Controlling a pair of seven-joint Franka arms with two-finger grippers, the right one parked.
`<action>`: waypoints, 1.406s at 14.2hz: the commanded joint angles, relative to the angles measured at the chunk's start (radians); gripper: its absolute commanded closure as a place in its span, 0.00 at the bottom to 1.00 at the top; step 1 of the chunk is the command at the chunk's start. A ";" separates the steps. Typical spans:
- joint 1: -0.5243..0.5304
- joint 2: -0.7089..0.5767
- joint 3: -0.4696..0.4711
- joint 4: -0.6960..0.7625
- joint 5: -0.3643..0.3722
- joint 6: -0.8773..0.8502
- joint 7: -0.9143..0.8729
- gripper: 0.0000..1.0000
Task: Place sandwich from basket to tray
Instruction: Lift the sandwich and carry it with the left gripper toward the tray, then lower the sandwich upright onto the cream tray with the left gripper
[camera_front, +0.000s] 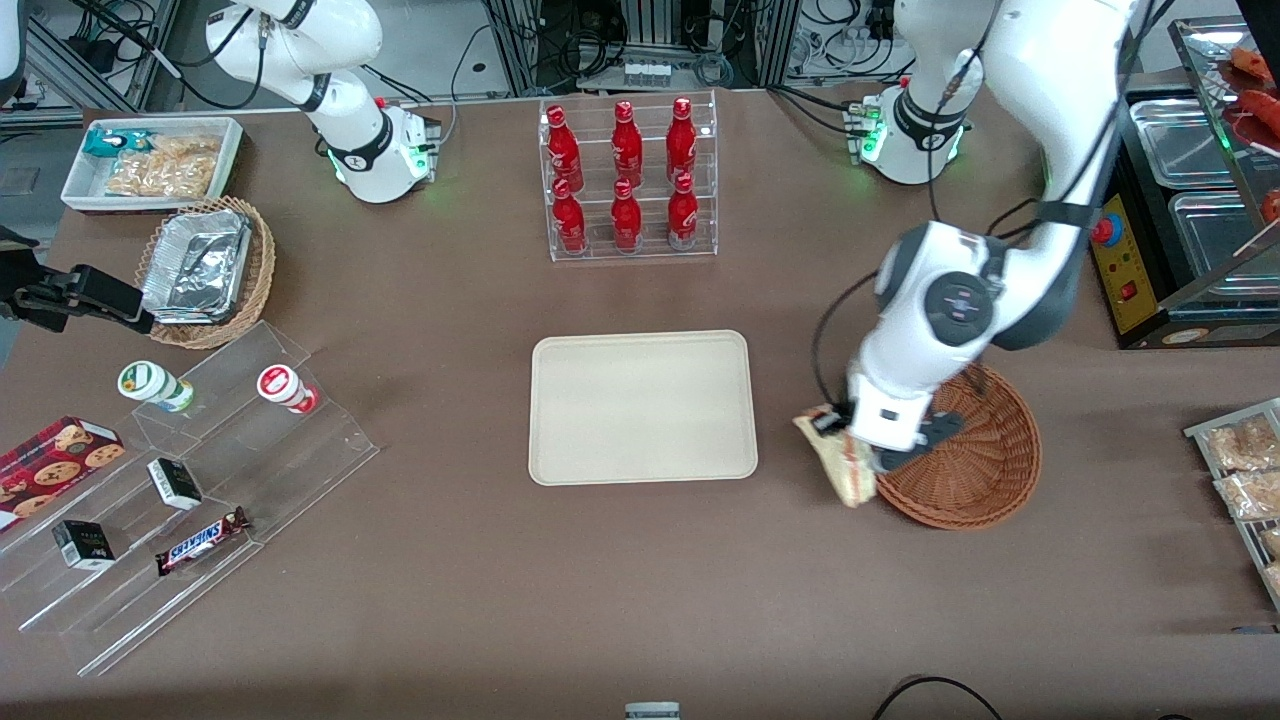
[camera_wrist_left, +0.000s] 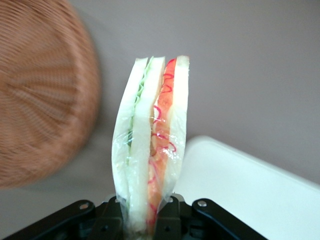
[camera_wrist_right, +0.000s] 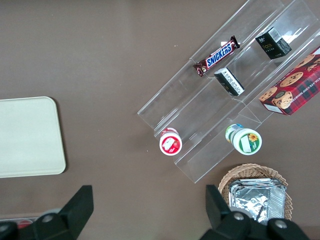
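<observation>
Wicker basket (camera_front: 985, 470) beside tray (camera_front: 642, 406) | gripper (camera_front: 850, 452) fingers (camera_wrist_left: 167, 220) clamp sandwich (camera_wrist_left: 152, 160) between them

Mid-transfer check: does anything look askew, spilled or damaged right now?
Nothing spilled or damaged. The gripper is shut on the wrapped sandwich, layers intact, carried over the table between the basket and the tray.

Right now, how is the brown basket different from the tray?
The wicker basket is round, woven and reddish-brown; the tray is flat, rectangular, smooth and cream. The gripper holds the sandwich beside the basket's rim, short of the tray. Both have nothing in them.
</observation>
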 joint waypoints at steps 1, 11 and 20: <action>-0.142 0.081 0.016 0.099 0.012 -0.018 -0.042 0.93; -0.377 0.294 0.021 0.284 0.135 -0.013 -0.238 0.89; -0.380 0.340 0.018 0.279 0.164 -0.016 -0.212 0.81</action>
